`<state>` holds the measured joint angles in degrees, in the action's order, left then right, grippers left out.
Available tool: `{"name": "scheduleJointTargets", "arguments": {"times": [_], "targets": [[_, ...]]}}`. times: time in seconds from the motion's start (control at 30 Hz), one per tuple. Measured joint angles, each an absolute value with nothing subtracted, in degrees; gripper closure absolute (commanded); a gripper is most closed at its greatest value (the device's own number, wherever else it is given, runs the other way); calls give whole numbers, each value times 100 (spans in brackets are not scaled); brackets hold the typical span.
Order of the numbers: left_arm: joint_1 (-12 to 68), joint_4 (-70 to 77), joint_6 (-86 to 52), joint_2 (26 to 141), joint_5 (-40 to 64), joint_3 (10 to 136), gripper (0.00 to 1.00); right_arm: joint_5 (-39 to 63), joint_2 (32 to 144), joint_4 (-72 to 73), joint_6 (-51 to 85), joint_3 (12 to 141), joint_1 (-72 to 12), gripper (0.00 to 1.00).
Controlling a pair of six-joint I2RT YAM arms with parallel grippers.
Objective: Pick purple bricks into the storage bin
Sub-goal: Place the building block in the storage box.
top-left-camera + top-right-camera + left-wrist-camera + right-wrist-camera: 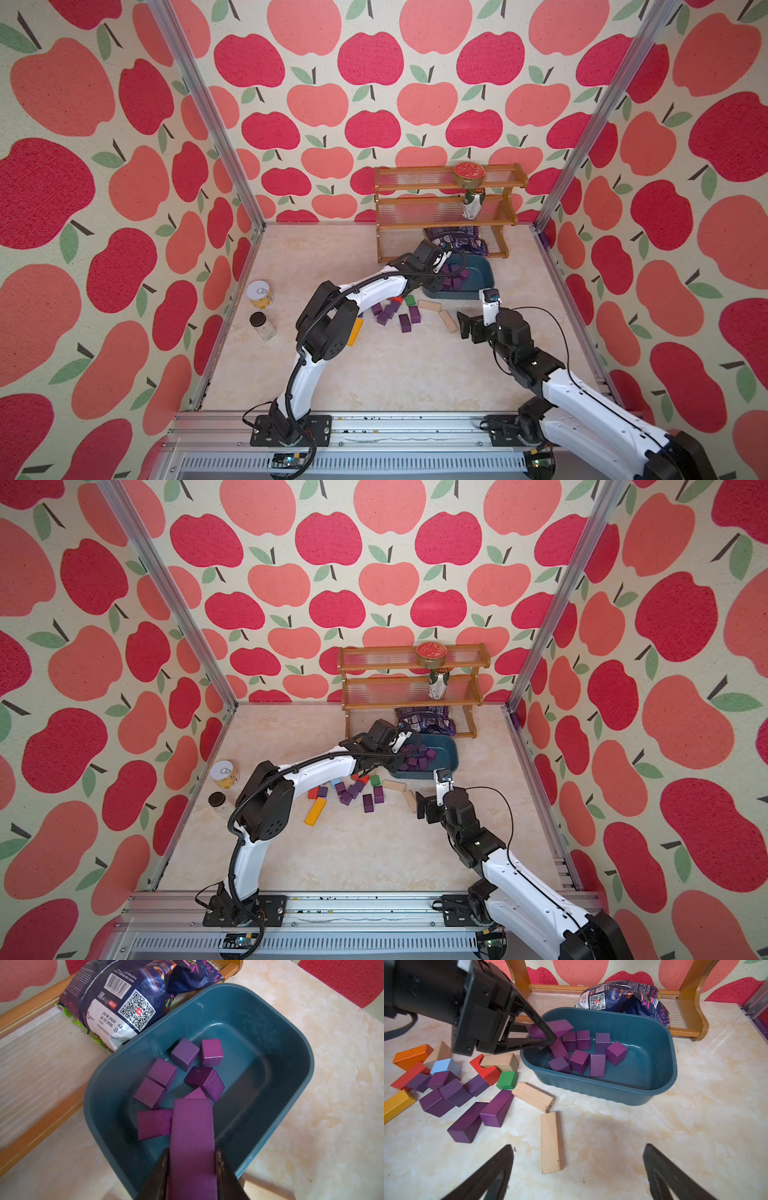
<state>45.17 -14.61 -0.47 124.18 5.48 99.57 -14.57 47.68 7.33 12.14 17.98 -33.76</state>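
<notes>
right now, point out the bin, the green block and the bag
bin (602,1089), right wrist view, near outer wall
green block (508,1076), right wrist view, top face
bag (137,1009), left wrist view, QR code panel

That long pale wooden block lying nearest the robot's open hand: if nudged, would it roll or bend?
Probably neither. The long pale wooden block has flat faces and lies on a broad side, so it would likely slide or pivot on the smooth beige tabletop, not roll. It looks like solid wood: likely stiff and fairly light.
</notes>
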Motion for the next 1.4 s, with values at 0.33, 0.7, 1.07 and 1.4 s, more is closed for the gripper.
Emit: {"name": "scheduleJointTargets", "arguments": {"times": [0.33, 0.7, 1.07, 1.4], "targets": [[4525, -1723, -43, 12862, 497, 10626, 43, -1457, 4908, 812, 1212, 1798, -3376, 1], [4532, -1739, -49, 12700, 36, 10326, 39, -1455, 4993, 880, 1212, 1798, -3376, 1], [4536, -1527, -276, 11251, -235, 8866, 25, -1450, 5072, 919, 1210, 1798, -3376, 1], [4829, -1253, -572, 9406, -626, 7242, 1, -1455, 5306, 952, 1210, 1798, -3376, 1]]}}
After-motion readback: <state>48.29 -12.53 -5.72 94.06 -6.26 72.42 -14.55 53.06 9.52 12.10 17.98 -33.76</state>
